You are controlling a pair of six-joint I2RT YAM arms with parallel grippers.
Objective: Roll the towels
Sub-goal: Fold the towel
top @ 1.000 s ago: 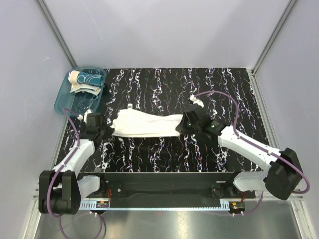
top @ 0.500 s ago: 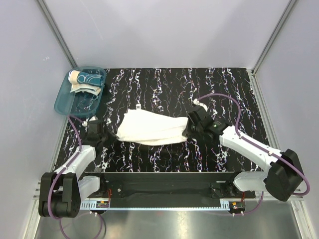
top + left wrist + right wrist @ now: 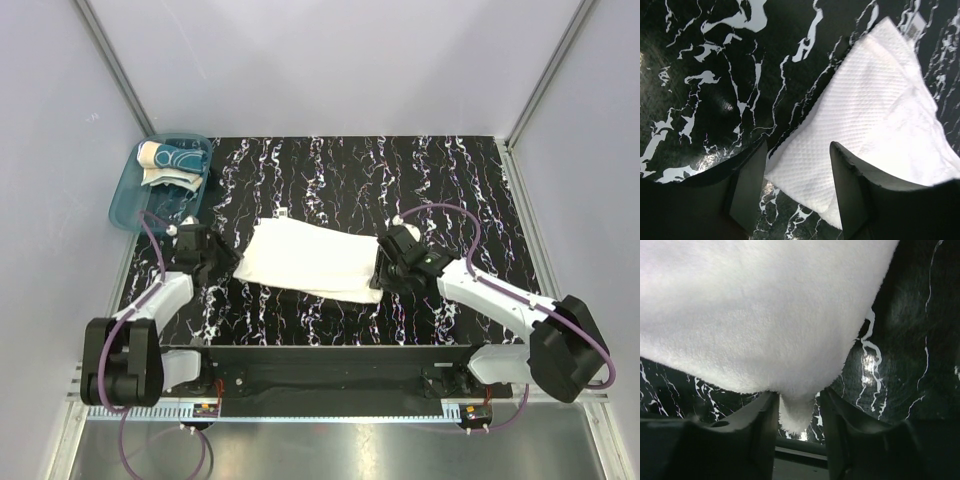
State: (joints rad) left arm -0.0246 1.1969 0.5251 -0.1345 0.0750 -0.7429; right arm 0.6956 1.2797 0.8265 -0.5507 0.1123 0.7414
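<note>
Towels first: the white towel (image 3: 310, 262) is lying spread flat on the table (image 3: 450, 180), just beyond the arm bases. Its long axis is running left to right, with the right end dipping a little nearer the arms and a small tag poking from its far left corner. That flat, stretched lie looks to me like groundwork for rolling, one gripper stationed at each short end to draw it smooth.

At the towel's left end the left gripper (image 3: 799, 146) is sitting low with its jaws parted. The corner is lying loose on the table between them, pinched by nothing.

At the towel's right end the right gripper (image 3: 796, 397) is straddling a drooping tip of cloth; whether it is pinching or only bracketing it, I cannot tell.

Beyond the white towel and well off to its left, the patterned towel (image 3: 172, 160) is sitting bundled in the teal tub (image 3: 125, 200), apparently already rolled.
</note>
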